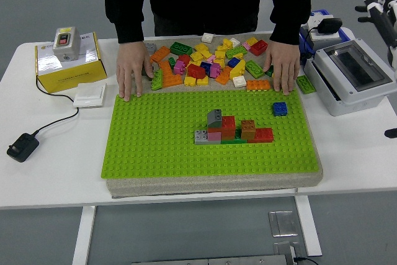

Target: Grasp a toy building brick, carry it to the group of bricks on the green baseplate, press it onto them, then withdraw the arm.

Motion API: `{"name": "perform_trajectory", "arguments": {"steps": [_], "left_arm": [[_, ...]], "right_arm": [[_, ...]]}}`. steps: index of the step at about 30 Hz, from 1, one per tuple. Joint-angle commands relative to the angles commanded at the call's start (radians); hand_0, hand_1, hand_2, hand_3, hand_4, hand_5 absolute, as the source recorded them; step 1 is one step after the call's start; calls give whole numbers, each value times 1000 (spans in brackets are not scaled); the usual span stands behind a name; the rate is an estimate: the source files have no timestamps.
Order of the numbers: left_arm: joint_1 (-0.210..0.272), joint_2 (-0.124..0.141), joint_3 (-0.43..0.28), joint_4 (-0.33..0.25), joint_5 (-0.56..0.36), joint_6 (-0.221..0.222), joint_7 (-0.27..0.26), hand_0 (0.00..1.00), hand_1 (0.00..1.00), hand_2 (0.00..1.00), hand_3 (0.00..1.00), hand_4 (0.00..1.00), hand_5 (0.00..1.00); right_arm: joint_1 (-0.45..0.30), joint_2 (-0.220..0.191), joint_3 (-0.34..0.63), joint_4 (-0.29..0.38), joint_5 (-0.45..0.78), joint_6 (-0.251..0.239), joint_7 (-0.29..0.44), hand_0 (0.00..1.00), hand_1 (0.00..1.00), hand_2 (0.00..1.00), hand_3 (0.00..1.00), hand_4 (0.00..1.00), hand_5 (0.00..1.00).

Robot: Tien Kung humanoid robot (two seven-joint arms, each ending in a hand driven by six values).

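On the green baseplate a group of bricks stands right of centre: grey, pink, red, brown and green pieces pressed together. A lone blue brick sits on the plate toward the right. Behind the plate lies a pile of loose bricks in several colours. My right hand is high at the upper right, above the grey box, far from the bricks; its fingers are spread and hold nothing. My left hand is out of view. A person's two hands rest flat at the plate's far edge.
A yellow box with a switch unit on it, a white switch plate and a black adapter with its cable lie at the left. A grey enclosure sits at the right. A dark part shows at the right edge.
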Motion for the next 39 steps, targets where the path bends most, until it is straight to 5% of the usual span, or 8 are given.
{"name": "perform_trajectory", "arguments": {"steps": [3,4,13,21,29,39], "left_arm": [[-4,7,-4,0,8,-2,1,720,696,641,734,168,624],[-5,9,-2,0,7,-1,0,720,697,641,736,169,625],[-4,8,-4,0,6,-2,3,720,697,641,737,169,625],[7,2,-3,0,-6,0,5,719,696,641,737,170,625],[-4,0,-8,0,4,-1,3,719,696,641,737,169,625],[2,-7,-14,0,7,-1,8,719,697,641,737,170,624]], "right_arm": [[2,-28,-38,21,-101,30,-73,326,495,851,928,692,661],[2,-34,-47,28,-140,38,-98,243,383,901,998,621,465],[-12,-71,-73,35,-447,66,-208,216,351,913,998,611,419],[116,-135,-243,-27,-654,224,-277,210,340,919,998,610,413],[273,-104,-454,-106,-665,316,-298,195,334,973,998,607,406],[318,-73,-652,-112,-568,319,-308,172,306,974,998,605,401]]}}
